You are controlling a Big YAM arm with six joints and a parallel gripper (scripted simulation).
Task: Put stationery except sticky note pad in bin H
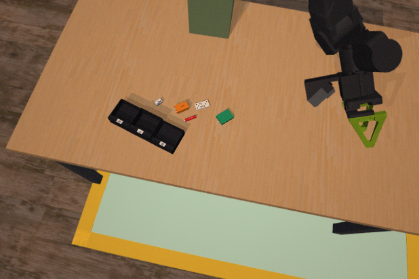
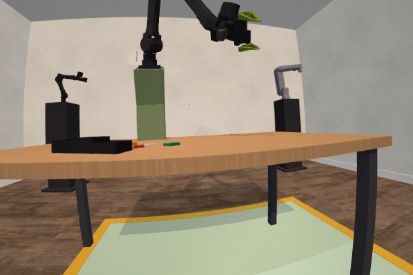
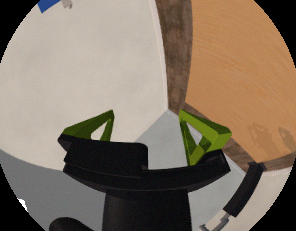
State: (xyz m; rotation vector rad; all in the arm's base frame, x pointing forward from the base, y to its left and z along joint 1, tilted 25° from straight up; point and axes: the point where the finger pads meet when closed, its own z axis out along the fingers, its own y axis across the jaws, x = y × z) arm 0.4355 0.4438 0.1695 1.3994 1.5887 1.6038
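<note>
High above the table [image 1: 271, 154], the gripper [image 2: 248, 31] hangs spread wide, pinching nothing. Beside the three black bins [image 1: 146, 125] lie a red marker [image 1: 190, 118], orange sharpener [image 1: 182, 106] and green sticky-note pad [image 1: 225, 116].

The wooden table [image 1: 271, 66] carries three black bins [image 1: 146, 125], perhaps five small items.

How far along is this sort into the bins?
Nothing looks done: the three black bins look empty. Nothing is in hand: the gripper hangs high with jaws wide open. All is left: the red pen and other small items, including the green pad, lie on the table. Bin labels are unreadable.
</note>
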